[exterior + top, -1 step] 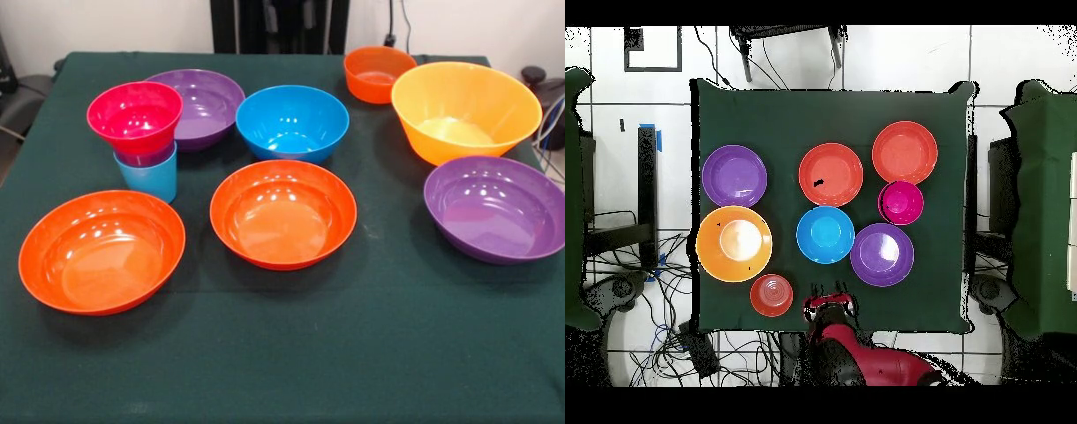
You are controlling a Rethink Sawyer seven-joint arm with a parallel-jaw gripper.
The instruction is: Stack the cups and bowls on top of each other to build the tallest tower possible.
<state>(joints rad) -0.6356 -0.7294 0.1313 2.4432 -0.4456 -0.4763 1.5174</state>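
A dark green surface (371,353) is carrying a spread of glossy plastic bowls and cups. Toward the left of the front view, a short tower (139,141) is standing: a light blue cup (148,177) is sitting at the bottom, a purple cup (146,159) is nesting in it with only its rim showing, and a small pink bowl (134,115) is resting on top. A wide purple bowl (205,108) is sitting just behind the tower, and a medium blue bowl (292,122) is lying beside that. Two wide orange-red bowls (101,251) (283,213) are sitting nearer the camera. At the right, a small orange bowl (379,73), a large yellow-orange bowl (465,111) and a second wide purple bowl (494,208) are standing apart. In the overhead view, the red arm's gripper (828,303) is hovering at the surface's edge, away from every bowl; its jaws are open.
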